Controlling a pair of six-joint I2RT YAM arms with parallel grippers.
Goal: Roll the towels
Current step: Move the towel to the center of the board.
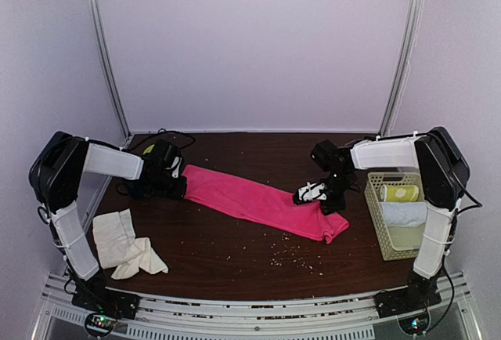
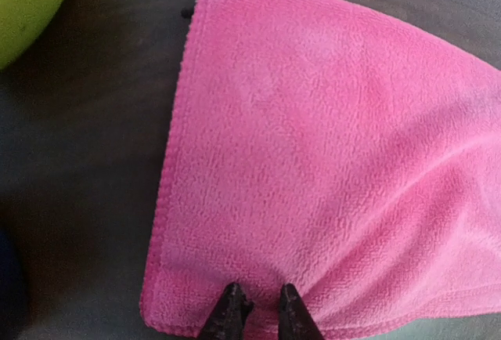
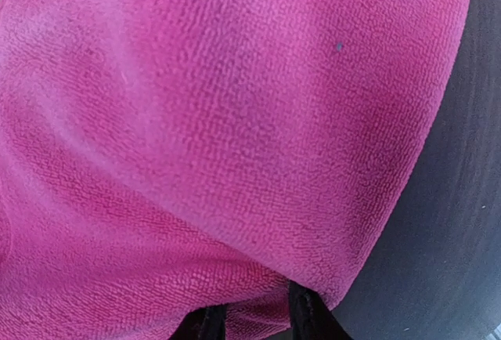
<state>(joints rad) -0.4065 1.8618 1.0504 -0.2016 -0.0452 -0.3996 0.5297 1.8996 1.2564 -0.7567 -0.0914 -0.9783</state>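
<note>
Two grips, one cloth. Left gripper (image 2: 261,310): fingertips (image 2: 232,309) nearly together with only a thin slit between them, pinching a small fold at the hem of the pink towel (image 1: 250,199). Creases fan out from the pinch, so I read it as clamped on, not resting on top. Right gripper (image 3: 258,320): tips a bit wider apart, a ridge of the same pink cloth bunched between them, so also clamped. Nothing else in either claw.

Why held so, my read: a pinch toward each end pulls the towel taut and flat on the table (image 1: 235,152), which a clean roll needs before the first turn. It isn't flat yet. The end nearest the basket (image 1: 374,218) runs past the right gripper and looks folded and lumpy.

Positions, off the basket:
- Pink towel: one end lies just beside it, not touching. The strip runs diagonally away toward the left gripper.
- Right gripper: over the towel's basket-side part.
- Cream towel (image 1: 125,244): well apart from the basket, beyond the pink towel's far end. Crumpled, unrolled, not held.
- Inside the basket: a yellow-green roll (image 1: 401,193) at the back, a white roll (image 1: 405,213) in front of it.
- Crumbs (image 1: 291,255): scattered near the pink towel's basket-side end.

Status guess: rolling not started on either towel. Risk: the hem pinch is shallow and could slip under tension.
</note>
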